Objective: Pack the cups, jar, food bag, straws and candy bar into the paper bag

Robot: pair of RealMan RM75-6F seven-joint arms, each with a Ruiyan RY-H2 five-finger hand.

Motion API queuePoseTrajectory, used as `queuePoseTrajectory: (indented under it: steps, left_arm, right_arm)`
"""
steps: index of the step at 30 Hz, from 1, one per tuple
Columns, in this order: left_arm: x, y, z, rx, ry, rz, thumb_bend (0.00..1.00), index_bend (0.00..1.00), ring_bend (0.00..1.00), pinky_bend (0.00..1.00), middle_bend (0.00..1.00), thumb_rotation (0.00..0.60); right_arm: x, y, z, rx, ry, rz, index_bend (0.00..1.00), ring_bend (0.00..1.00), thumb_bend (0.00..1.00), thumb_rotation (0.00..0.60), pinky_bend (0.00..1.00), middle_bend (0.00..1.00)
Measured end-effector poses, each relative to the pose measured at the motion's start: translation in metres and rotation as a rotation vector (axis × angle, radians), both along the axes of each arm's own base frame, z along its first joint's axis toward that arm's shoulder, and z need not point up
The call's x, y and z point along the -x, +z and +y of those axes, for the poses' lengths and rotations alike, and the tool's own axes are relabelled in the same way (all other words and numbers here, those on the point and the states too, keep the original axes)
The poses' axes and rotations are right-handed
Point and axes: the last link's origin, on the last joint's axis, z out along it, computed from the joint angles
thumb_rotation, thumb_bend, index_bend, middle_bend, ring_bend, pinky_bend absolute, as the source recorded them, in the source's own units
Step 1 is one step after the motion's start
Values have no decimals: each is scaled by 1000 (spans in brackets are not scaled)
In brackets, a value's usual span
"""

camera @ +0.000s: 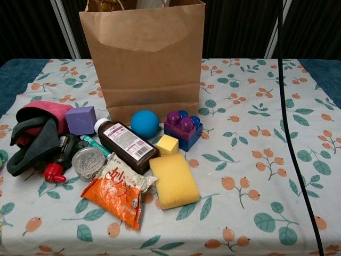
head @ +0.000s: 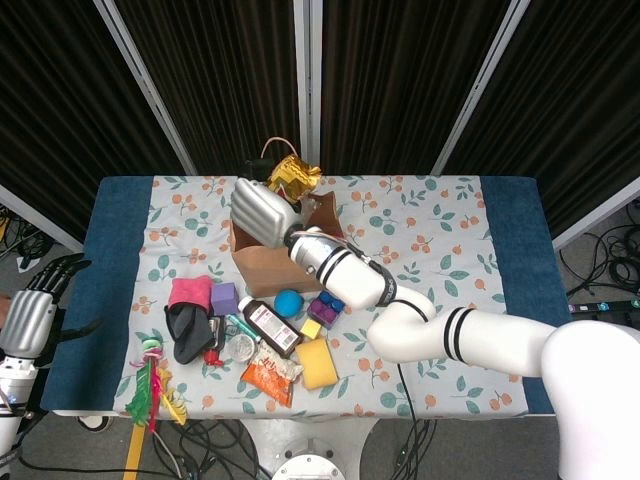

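- The crinkled gold foil food bag (head: 290,179) is seen at the far rim of the brown paper bag (camera: 144,58), just beyond the silver right hand (head: 262,211); whether the fingertips touch it cannot be told, since only the back of the hand shows.
- The right hand is held over the paper bag's open mouth, fingers pointing toward the foil; apart or closed cannot be told.
- The foil food bag appears shiny and creased, sticking up above the rim next to a twine handle.
- In the chest view only a gold scrap shows at the top left of the paper bag, which stands upright on the floral tablecloth (camera: 256,160).
- The silver left hand (head: 27,318) is held off the table's left edge, dark fingers spread, nothing in it.
- In front of the paper bag lie a blue ball (camera: 144,124), a brown labelled bottle (camera: 126,144), a yellow sponge (camera: 173,181) and an orange snack packet (camera: 118,191).
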Motion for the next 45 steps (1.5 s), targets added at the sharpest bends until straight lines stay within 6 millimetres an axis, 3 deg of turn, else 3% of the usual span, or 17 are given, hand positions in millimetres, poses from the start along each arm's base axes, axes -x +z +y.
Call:
queuePoseTrajectory:
  steps: [7,9,11,13,15,17,29,32,36,39,45]
  left_arm:
    - [2,0,1,-3,7,-4,127,233,154,250,250,600]
    - [1,1,2,-8,5,-6,128,233,155,250,249,600]
    - [0,2,4,-12,-1,-7,128,233,155,250,249,600]
    - [-1,2,6,-15,-4,-6,128,233,155,250,250,600]
    - [0,3,6,-16,-2,-6,128,233,155,250,249,600]
    - [1,3,7,-15,0,-5,127,233,155,250,250,600]
    - [-6,4,2,-21,-21,-5,128,233,155,250,249,600]
    - [-9,6,1,-20,-28,5,128,233,155,250,250,600]
    - [-13,7,0,-7,-39,30,128,233,155,250,250,600]
    - [-17,4,-1,11,-49,55,128,233,155,250,250,600]
    - [-28,1,-4,44,-76,134,128,233,155,250,250,600]
  right_arm:
    - [7,-9,0,-22,-8,67,642,469,222,600,469,546]
    - [9,-13,-1,-26,-20,71,609,439,197,600,422,530]
    - [9,-14,-2,-25,-33,65,489,347,96,600,309,464]
    - [8,-13,-3,-28,-48,54,270,190,3,600,133,328]
    - [6,-11,-2,-32,-62,40,98,79,0,600,30,225]
    - [3,-6,0,-38,-71,19,18,32,0,600,2,174]
    - [-1,33,19,-51,-71,-133,0,12,0,600,0,149]
    - [7,52,29,-56,-76,-230,0,28,0,600,6,159]
    - [45,83,47,-70,-161,-403,23,25,0,600,14,157]
    - [98,103,66,-79,-296,-529,19,7,0,600,5,141]
    - [242,128,110,-35,-663,-747,0,0,0,600,0,58]
